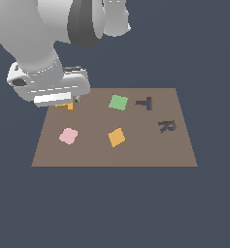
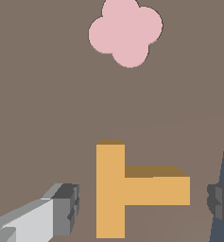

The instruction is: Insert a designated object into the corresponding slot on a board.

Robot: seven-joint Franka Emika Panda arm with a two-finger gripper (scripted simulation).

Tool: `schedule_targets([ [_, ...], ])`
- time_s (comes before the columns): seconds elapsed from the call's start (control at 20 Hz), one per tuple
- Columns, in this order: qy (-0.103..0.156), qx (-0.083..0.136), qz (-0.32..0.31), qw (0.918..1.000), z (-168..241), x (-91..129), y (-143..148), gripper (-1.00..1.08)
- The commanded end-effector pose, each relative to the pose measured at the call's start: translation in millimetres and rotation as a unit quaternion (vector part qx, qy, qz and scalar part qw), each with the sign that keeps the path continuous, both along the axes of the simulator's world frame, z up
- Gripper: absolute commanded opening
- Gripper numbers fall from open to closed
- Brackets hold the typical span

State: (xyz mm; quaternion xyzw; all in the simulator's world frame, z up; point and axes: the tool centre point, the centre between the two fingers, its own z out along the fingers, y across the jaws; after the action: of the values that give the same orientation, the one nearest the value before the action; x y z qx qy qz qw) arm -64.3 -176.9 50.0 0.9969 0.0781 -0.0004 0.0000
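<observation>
My gripper [image 2: 142,205] spread wide astride the orange T block [image 2: 127,189] on the board [image 1: 136,155], fingers apart from it.

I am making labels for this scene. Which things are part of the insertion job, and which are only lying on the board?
Part of the job:
- orange T block, between the open tool fingers
- dark T-shaped slot
- brown board

Only lying there:
- pink flower piece
- green square
- orange square tile
- dark R-shaped recess

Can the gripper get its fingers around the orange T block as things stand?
Probably yes. In the wrist view the gripper is open, with the orange T block lying between its fingers and nothing else near; the pink piece lies well apart.
</observation>
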Motion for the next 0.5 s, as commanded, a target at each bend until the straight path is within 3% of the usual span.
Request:
schedule_targets([
  [0.0, 0.0, 0.0, 0.002, 1.0, -1.9, -0.3, -3.3, 1.0],
  [0.45, 0.0, 0.0, 0.001, 1.0, -1.7, 1.1, -0.9, 1.0],
])
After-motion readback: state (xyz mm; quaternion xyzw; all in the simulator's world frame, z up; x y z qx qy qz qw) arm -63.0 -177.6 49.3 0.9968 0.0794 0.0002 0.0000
